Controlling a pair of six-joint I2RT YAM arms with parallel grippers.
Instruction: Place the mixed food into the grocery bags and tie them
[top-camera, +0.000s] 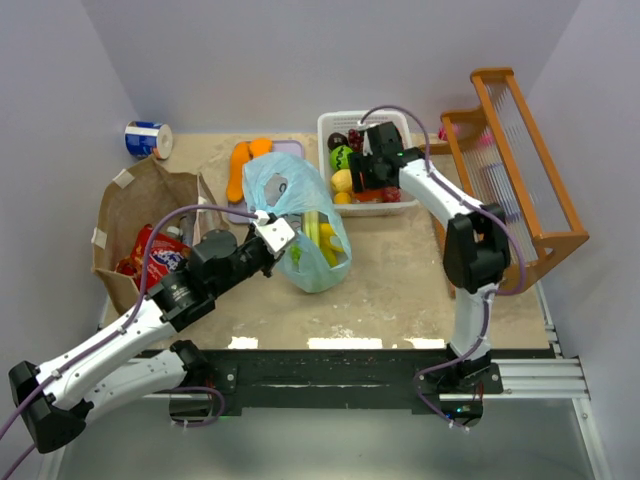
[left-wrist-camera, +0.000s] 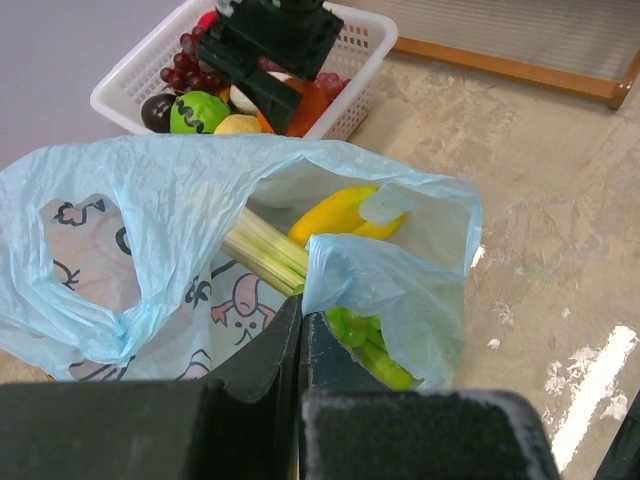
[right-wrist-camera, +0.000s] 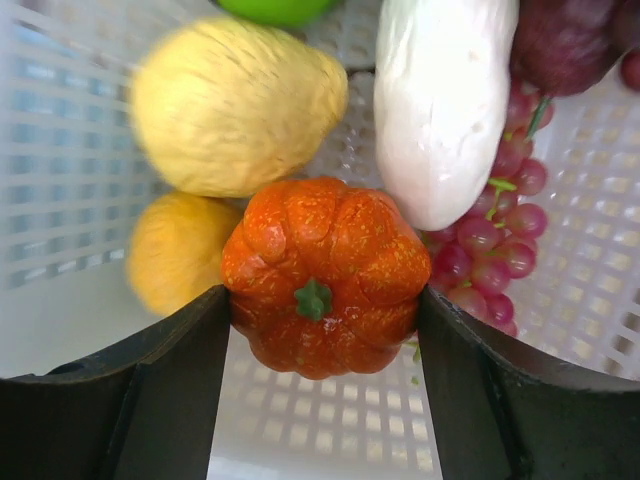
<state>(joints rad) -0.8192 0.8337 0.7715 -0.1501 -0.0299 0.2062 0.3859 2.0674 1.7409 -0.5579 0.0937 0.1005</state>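
Observation:
The light-blue grocery bag (top-camera: 300, 200) (left-wrist-camera: 150, 220) stands mid-table with its mouth open. Inside it lie a yellow piece (left-wrist-camera: 340, 212), pale green stalks (left-wrist-camera: 265, 250) and green grapes (left-wrist-camera: 365, 340). My left gripper (top-camera: 272, 230) (left-wrist-camera: 302, 310) is shut on the bag's near rim. My right gripper (top-camera: 365, 165) (right-wrist-camera: 325, 295) reaches into the white basket (top-camera: 335, 122) (right-wrist-camera: 330, 430), both fingers pressed against an orange pumpkin (right-wrist-camera: 320, 270). Beside it are yellow fruits (right-wrist-camera: 235, 105), a white piece (right-wrist-camera: 440, 100) and purple grapes (right-wrist-camera: 490, 250). The brown paper bag (top-camera: 130, 215) lies at the left.
A wooden rack (top-camera: 520, 170) stands along the right edge. Orange slabs on a lilac board (top-camera: 245, 165) lie behind the blue bag. A blue-and-white can (top-camera: 148, 138) sits in the far left corner. A red packet (top-camera: 160, 255) shows in the paper bag.

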